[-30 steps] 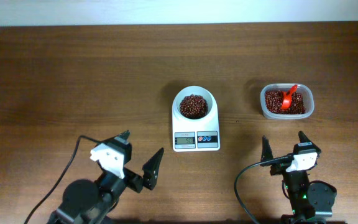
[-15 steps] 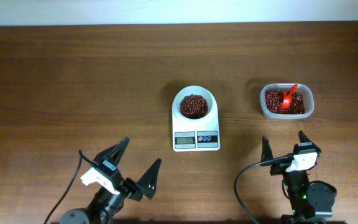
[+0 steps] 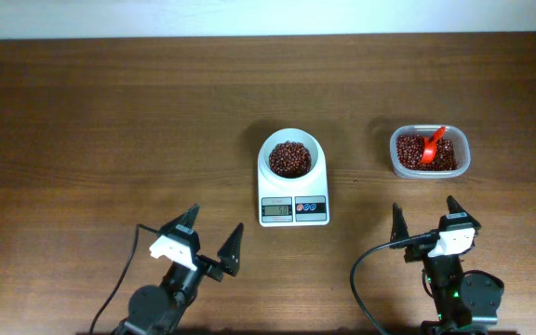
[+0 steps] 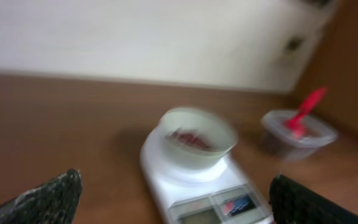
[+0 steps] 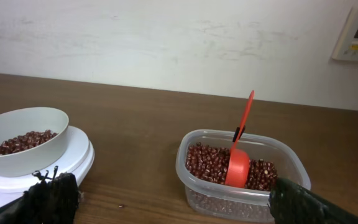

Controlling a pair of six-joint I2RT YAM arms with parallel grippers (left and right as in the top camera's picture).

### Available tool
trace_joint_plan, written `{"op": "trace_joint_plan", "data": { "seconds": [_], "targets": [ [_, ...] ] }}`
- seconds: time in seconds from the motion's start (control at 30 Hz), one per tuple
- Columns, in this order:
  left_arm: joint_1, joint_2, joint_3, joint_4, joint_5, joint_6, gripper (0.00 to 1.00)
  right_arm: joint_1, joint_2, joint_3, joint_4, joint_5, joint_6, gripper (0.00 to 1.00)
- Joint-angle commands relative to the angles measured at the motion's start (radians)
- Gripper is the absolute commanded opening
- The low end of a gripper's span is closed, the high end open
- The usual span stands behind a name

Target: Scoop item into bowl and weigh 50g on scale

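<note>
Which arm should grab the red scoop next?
Right. The right gripper, open, sits directly in front of the tub holding the red scoop; the left gripper is in front and to the left of the scale.

Clear tub (image 5: pixel 196 198), red scoop (image 5: pixel 237 167) inside, wooden table (image 5: pixel 129 118)

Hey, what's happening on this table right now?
Nothing is being handled. A round white bowl of small reddish-brown beans sits on the white square digital scale. A red plastic scoop rests in the clear plastic tub of beans to its right. The left end effector and right end effector are open and empty.
</note>
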Motion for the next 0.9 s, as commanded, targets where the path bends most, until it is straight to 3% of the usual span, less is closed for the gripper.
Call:
{"op": "trace_joint_plan", "data": {
  "seconds": [0.0, 0.17, 0.37, 0.87],
  "targets": [
    [0.09, -0.006, -0.002, -0.039, -0.056, 0.142, 0.99, 0.005, -0.009, -0.007, -0.005, 0.005, 0.004, 0.99],
    [0.242, -0.006, -0.002, -0.042, -0.057, 0.492, 0.99, 0.005, -0.009, -0.007, -0.005, 0.005, 0.004, 0.99],
    [0.471, -0.006, -0.001, -0.046, -0.003, 0.502, 0.99, 0.005, -0.008, -0.007, -0.005, 0.005, 0.004, 0.99],
    [0.495, -0.005, -0.001, -0.045, -0.003, 0.502, 0.99, 0.005, -0.009, -0.007, -0.005, 0.005, 0.004, 0.99]
  ]
}}
